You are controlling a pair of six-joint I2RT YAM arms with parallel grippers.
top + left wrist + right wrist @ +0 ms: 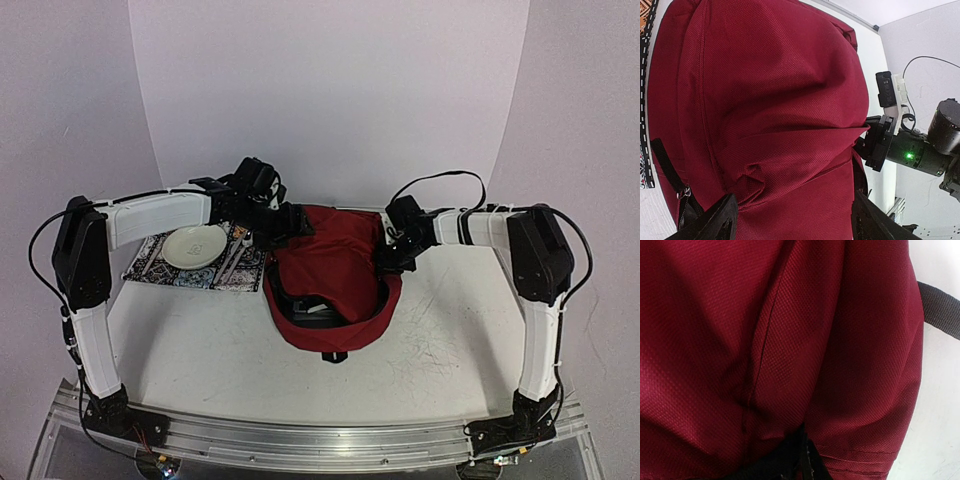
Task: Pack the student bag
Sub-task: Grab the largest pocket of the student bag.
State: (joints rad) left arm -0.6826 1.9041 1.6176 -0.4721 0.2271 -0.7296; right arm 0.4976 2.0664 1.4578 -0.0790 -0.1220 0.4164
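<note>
Your student bag point(335, 262) lies mid-table point(200, 340), open mouth toward the arm bases. Left gripper point(285, 228): released, jaws wide, bag fabric bulging between them. Right gripper point(392, 255): clenched on the bag's side fabric.

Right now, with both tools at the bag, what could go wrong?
The right tool seems to pinch only a thin fold of the student bag, so the fabric may slip out. The left tool stands open over the bag's other side; a pull there could drag the bag into the plate.
</note>
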